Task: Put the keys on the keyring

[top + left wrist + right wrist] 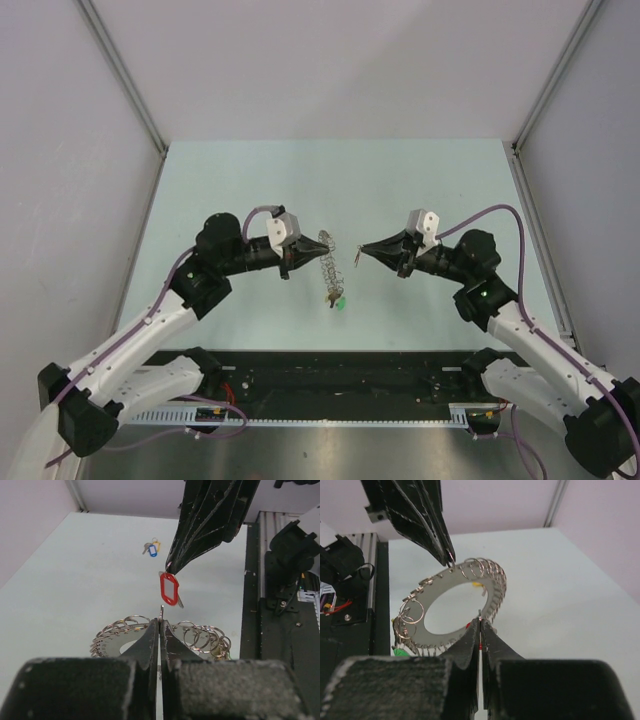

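Note:
The keyring [327, 263] is a grey ring-shaped plate edged with many small split rings, held upright above the table. My left gripper [303, 252] is shut on one of its rings [161, 611]. A green key [340, 301] hangs from its lower end. My right gripper [362, 254] is shut on the red key [169, 588], its tip a short way from the keyring [492, 597]. A blue key [152, 551] and a yellow key [157, 545] lie together on the table beyond it. In the right wrist view the left gripper [448, 556] pinches the keyring's top edge.
A black rail [340, 372] with cables runs along the near table edge, also showing in the left wrist view [290, 580]. Grey walls with metal posts [125, 75] close in the left, right and far sides of the pale green table [250, 180].

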You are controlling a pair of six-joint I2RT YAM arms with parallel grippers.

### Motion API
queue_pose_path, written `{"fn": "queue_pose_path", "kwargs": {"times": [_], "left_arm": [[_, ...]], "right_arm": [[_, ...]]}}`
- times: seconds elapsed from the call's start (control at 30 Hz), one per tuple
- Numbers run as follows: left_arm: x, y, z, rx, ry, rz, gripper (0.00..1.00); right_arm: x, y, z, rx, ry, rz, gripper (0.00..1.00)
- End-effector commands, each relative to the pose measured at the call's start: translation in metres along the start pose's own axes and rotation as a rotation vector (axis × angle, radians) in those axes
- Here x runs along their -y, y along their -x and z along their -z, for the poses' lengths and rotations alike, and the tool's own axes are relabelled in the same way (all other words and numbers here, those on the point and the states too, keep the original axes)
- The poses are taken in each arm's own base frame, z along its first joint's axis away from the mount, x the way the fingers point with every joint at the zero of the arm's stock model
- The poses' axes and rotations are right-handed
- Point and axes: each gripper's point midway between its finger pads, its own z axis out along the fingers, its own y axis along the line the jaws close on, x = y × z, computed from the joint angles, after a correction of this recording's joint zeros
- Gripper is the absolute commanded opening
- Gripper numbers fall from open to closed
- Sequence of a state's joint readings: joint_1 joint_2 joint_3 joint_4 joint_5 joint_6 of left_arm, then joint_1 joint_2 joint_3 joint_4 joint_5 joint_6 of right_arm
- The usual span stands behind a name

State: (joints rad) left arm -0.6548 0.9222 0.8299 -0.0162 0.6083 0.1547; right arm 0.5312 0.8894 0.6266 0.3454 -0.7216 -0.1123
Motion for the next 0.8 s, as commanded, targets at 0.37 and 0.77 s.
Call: {"fn": "queue_pose_path", "kwargs": {"times": [0.37,0.77], "left_arm": [[0.031,0.002,-0.023,0.146,-0.264,0.012,0.0],[0.032,0.001,-0.019,0.205,-0.224,0.063,0.0]], "right_arm": [[-0.03,0.018,0.015,0.168,0.067,0.081,0.0],[-0.037,0.006,0.006,0.145,0.08,0.094,0.0]]}}
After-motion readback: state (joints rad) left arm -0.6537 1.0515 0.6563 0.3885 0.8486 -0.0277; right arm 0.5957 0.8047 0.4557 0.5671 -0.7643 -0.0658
